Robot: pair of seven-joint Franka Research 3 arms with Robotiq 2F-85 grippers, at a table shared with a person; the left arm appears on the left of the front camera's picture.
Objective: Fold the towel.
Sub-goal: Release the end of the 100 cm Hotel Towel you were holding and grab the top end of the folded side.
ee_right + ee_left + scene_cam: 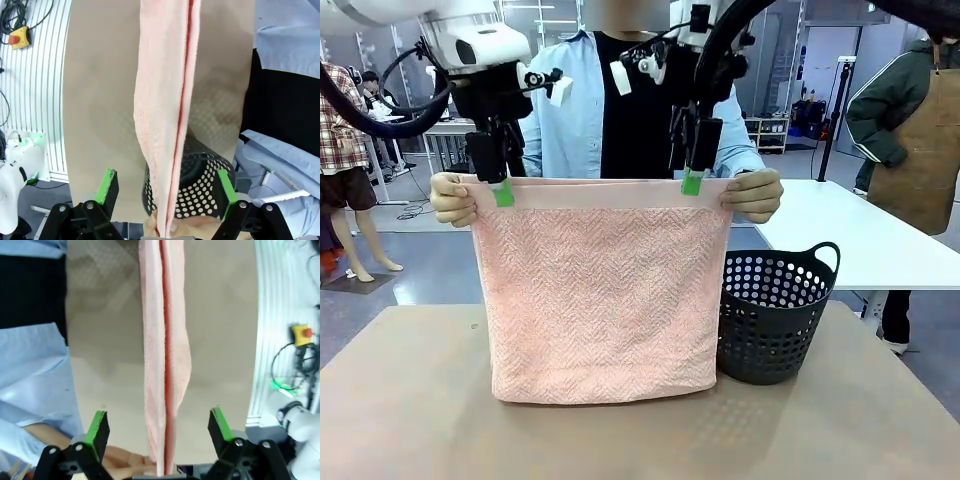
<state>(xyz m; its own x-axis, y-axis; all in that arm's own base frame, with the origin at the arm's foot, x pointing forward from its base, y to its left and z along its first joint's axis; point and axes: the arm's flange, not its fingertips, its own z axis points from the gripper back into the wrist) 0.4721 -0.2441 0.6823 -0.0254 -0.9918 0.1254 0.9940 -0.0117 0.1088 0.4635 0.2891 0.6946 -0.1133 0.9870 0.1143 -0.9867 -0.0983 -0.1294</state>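
Towel (600, 300): hangs doubled from a person's hands (453, 198).
Left gripper (158, 414): wide open, straddling the towel's top edge.
Right gripper (166, 172): likewise wide open, straddling it.

A matte beige-brown tabletop (410, 400) filled the foreground. Behind it, a white rectangular table (860, 235) stood on a glossy grey-blue floor (415, 265).

Flat matte beige-brown tabletop (410, 400), dark grey perforated plastic basket (772, 322) with a loop handle standing upright on its right part, pale salmon-pink terry towel (600, 300) hanging just beside the basket, lower edge seemingly touching the tabletop.
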